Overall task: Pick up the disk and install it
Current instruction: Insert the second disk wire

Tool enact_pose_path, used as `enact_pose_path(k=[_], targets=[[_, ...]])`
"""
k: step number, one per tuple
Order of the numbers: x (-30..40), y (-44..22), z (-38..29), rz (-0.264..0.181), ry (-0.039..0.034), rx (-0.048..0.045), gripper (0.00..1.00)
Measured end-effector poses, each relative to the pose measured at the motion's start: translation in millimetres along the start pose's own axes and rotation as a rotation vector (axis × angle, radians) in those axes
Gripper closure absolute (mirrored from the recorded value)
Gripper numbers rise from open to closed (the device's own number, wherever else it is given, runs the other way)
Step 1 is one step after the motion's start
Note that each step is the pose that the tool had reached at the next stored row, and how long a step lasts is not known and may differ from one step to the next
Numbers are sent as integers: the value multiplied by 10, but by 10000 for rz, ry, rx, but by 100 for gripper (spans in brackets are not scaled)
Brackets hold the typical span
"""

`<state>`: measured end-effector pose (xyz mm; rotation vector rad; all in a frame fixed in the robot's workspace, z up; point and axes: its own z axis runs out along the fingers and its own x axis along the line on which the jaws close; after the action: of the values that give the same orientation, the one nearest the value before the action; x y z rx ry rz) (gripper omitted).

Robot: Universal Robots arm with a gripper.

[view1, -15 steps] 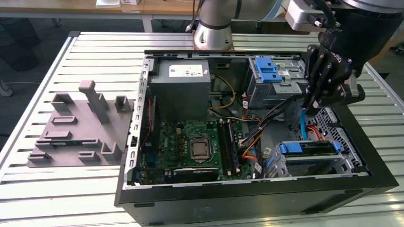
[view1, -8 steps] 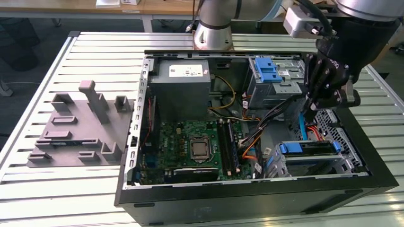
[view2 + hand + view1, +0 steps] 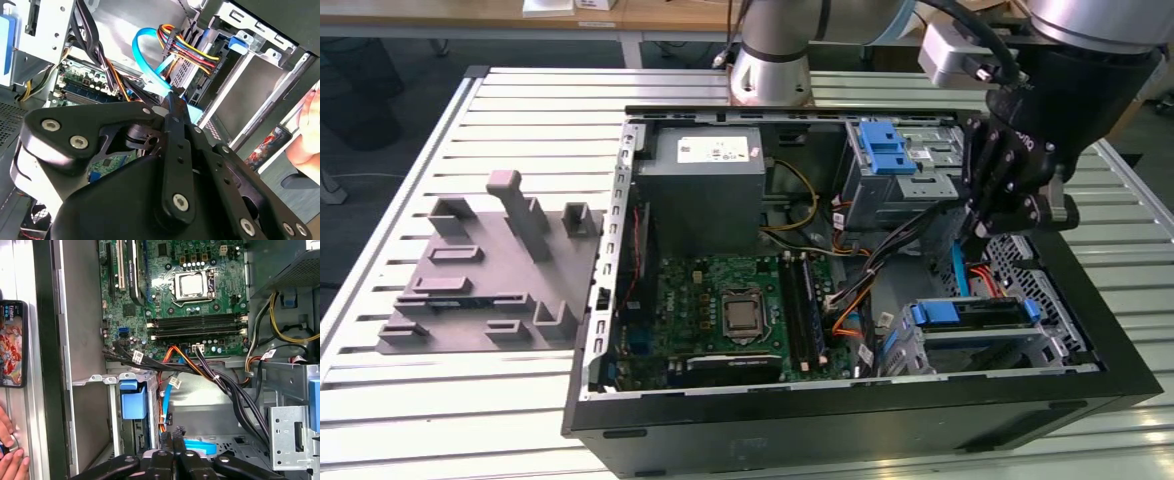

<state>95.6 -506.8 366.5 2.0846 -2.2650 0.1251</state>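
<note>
Plainly, most of the risk sat at the exterior view's right. Far left on the worktop [image 3: 400,400] stood a grey fixture [image 3: 494,270], well apart from the work. Next came the open case [image 3: 854,420] with its board [image 3: 734,310], and right of that a loose run of cables [image 3: 854,290] crossing the floor of the case. The disk [image 3: 967,312] lay in the bay at the case's near right corner, its blue bracket facing up; whether it was fully home I could not tell. Above it hung the jaws, clenched tight in both wrist views with nothing seen between them. A blue cable [image 3: 200,447] passed just beside their tips, and I could not say whether it touched them.

That cable was the likeliest trouble: a sideways or upward move could hook it and pull its plug, or drag the orange and black leads [image 3: 195,367] with it. A push on a half-seated disk might jam the bracket. A hand [image 3: 10,450] also rested by the case wall, near enough to be a worry if the arm swung out
</note>
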Motion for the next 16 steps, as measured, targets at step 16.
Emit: enact_pose_path(k=[16], targets=[[-3,0,35,1,184,42,75]])
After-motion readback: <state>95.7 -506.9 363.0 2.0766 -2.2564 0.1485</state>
